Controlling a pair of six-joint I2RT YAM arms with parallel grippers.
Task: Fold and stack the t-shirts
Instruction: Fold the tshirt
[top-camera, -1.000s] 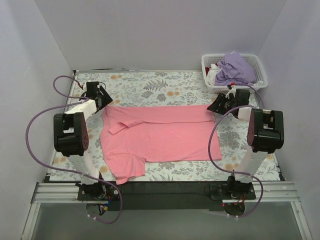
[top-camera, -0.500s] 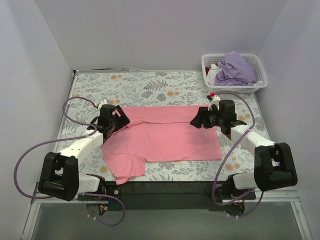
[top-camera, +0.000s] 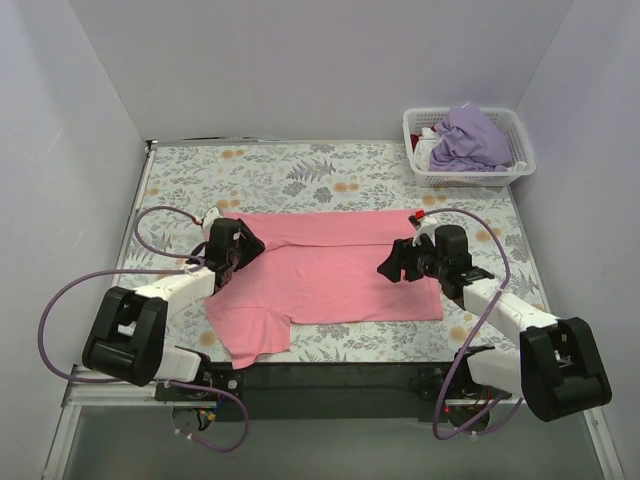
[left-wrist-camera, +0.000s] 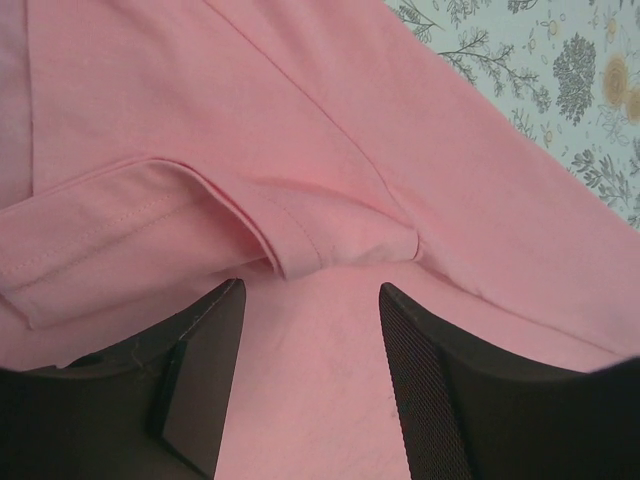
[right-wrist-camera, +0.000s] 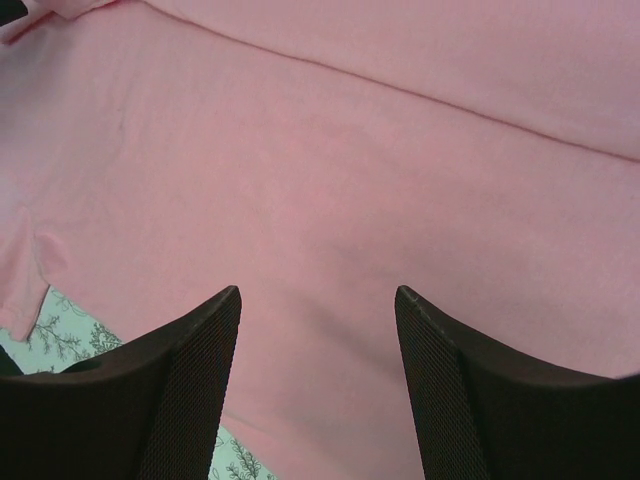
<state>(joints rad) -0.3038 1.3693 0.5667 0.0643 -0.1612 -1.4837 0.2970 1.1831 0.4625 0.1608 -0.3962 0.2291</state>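
Note:
The salmon pink t-shirt (top-camera: 325, 270) lies spread on the tablecloth, its far edge folded over toward the middle. A sleeve sticks out at the near left. My left gripper (top-camera: 250, 246) is open just above the shirt's left side, by a folded sleeve hem (left-wrist-camera: 290, 245). My right gripper (top-camera: 388, 268) is open just above the shirt's right side; the right wrist view shows flat pink cloth (right-wrist-camera: 330, 180) between the fingers. The lavender purple t-shirt (top-camera: 468, 136) lies bunched in the basket.
A white lattice basket (top-camera: 515, 172) stands at the far right corner, with white and red cloth under the purple shirt. The floral tablecloth (top-camera: 300, 170) covers the table. Grey walls stand on three sides. Purple cables loop beside each arm.
Both arms have swung inward from the shirt's far corners. The shirt's far edge still lies folded over. Both grippers have come nearer, low over the shirt.

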